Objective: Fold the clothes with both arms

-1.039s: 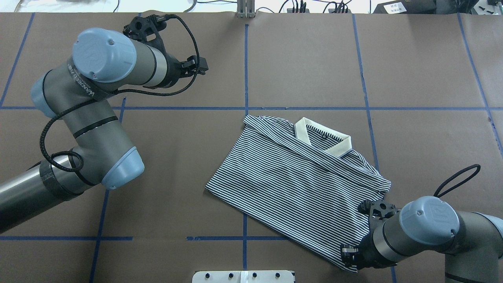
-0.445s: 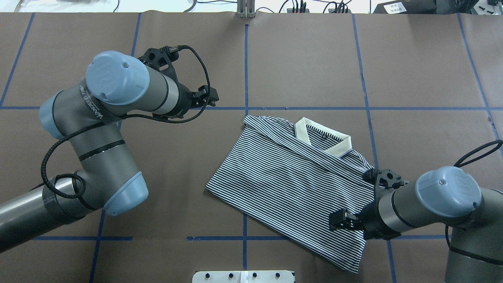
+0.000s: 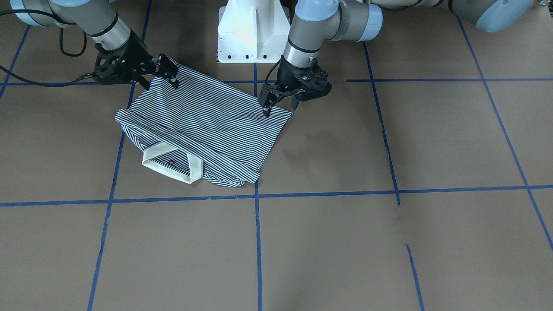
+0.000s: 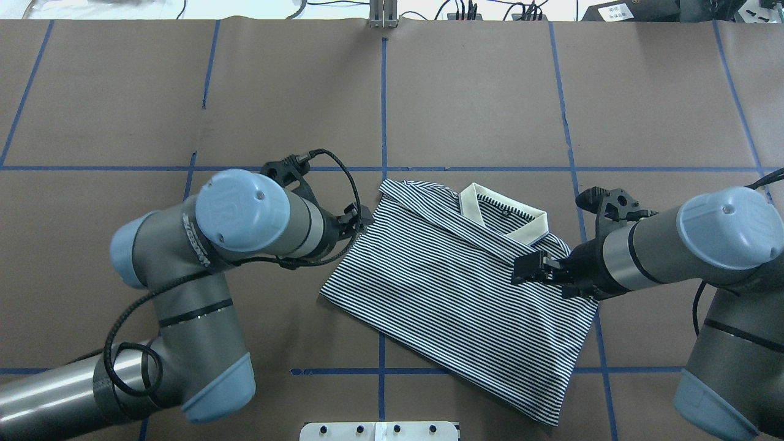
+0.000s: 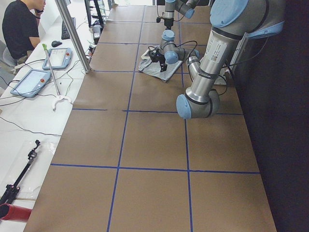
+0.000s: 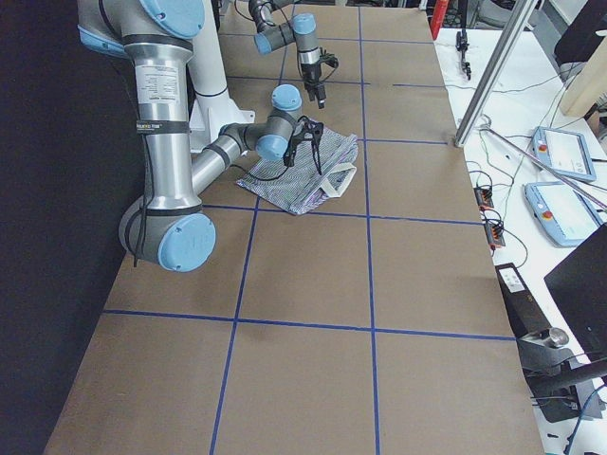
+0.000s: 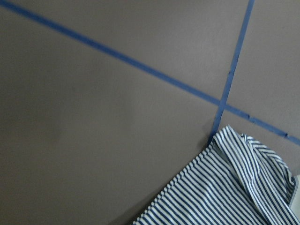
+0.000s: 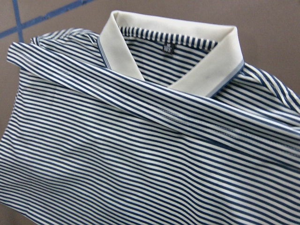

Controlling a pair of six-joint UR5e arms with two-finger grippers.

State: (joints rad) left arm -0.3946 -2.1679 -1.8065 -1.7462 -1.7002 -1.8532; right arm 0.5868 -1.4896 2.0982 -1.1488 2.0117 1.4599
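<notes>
The striped polo shirt [image 4: 441, 288] lies folded flat on the brown table, its cream collar [image 4: 502, 217] toward the far side. My left gripper [image 4: 362, 219] hovers at the shirt's left edge; in the front view it [image 3: 278, 106] points down with its fingers spread, open and holding nothing. Over the right side, just below the collar, my right gripper [image 4: 525, 269] also looks open and empty [image 3: 160, 80]. The right wrist view shows collar [image 8: 206, 61] and stripes close below, the left wrist view the shirt's corner [image 7: 234, 187]. Neither wrist view shows any fingers.
Blue tape lines [image 4: 383, 110] grid the brown table. The white pedestal base [image 3: 252, 30] stands at the robot's side of the shirt. Beyond the table's far edge are a metal post [image 5: 72, 34], control pendants [image 5: 29, 82] and a seated person [image 5: 19, 24].
The left arm swung from the far left toward the shirt's left edge. The right arm moved from the shirt's near right corner up toward the collar. The shirt stayed put.
</notes>
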